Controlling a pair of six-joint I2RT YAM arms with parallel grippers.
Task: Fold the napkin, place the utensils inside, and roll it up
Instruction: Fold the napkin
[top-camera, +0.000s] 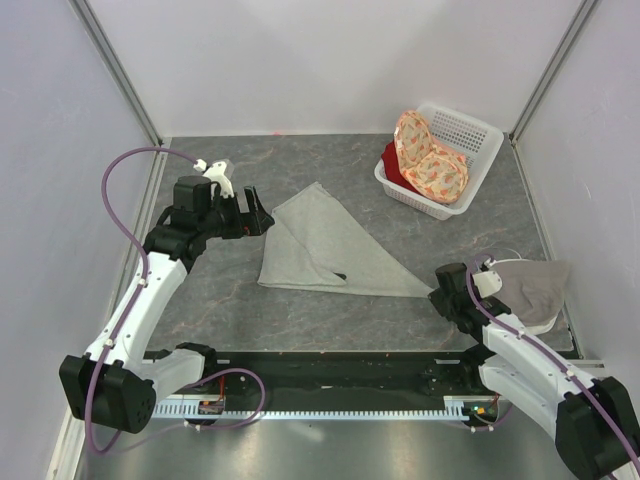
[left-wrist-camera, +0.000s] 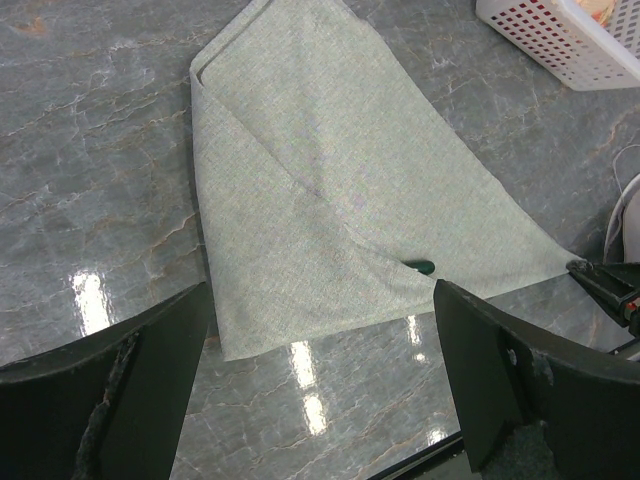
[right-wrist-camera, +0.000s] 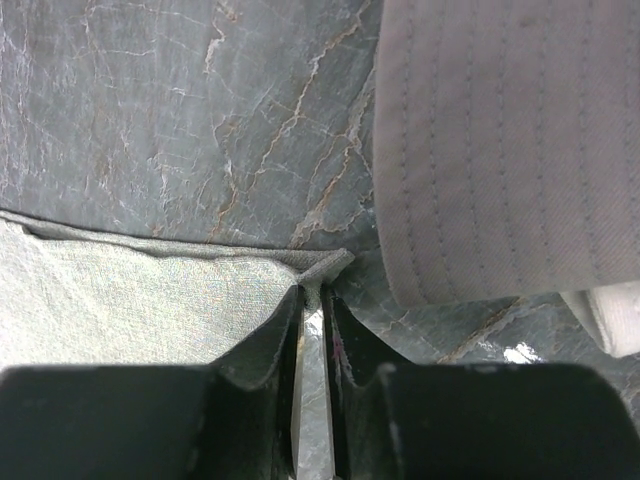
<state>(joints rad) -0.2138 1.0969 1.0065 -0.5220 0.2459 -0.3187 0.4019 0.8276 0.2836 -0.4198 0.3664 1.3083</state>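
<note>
Nearest the overhead camera, the rail (top-camera: 330, 372) carrying both arm bases is lying on the table (top-camera: 200, 300), on the near side of the napkin. The napkin (top-camera: 325, 250) is lying folded into a rough triangle. The left gripper (top-camera: 258, 212) is hovering at the napkin's left corner with its jaws spread and nothing between them. The right gripper (top-camera: 440, 290) is pinching the napkin's long right tip. A dark speck at the napkin's near edge is the end of the fork (top-camera: 340, 275). A white basket (top-camera: 480, 135) of orange floral cloths (top-camera: 430, 160) is sitting beyond the napkin's right side, and a beige-grey cloth (top-camera: 535, 285) is lying just right of its tip.

From the left wrist, we are looking between the spread fingers (left-wrist-camera: 120, 385) at the napkin's layered folds, with only the fork's green handle end (left-wrist-camera: 420, 266) peeking out.

From the right wrist, the pincer is clamping the very tip of the napkin (right-wrist-camera: 130, 300), its fingers (right-wrist-camera: 262, 345) nearly meeting on the cloth, with the beige-grey cloth (right-wrist-camera: 510, 150) just beside it.

We are judging that the fold is done and the fork tucked in, so rolling is the step in hand. Next, we are expecting to carry the pinched tip over the fork towards the left corner, low and evenly, so the fork does not slide out.
</note>
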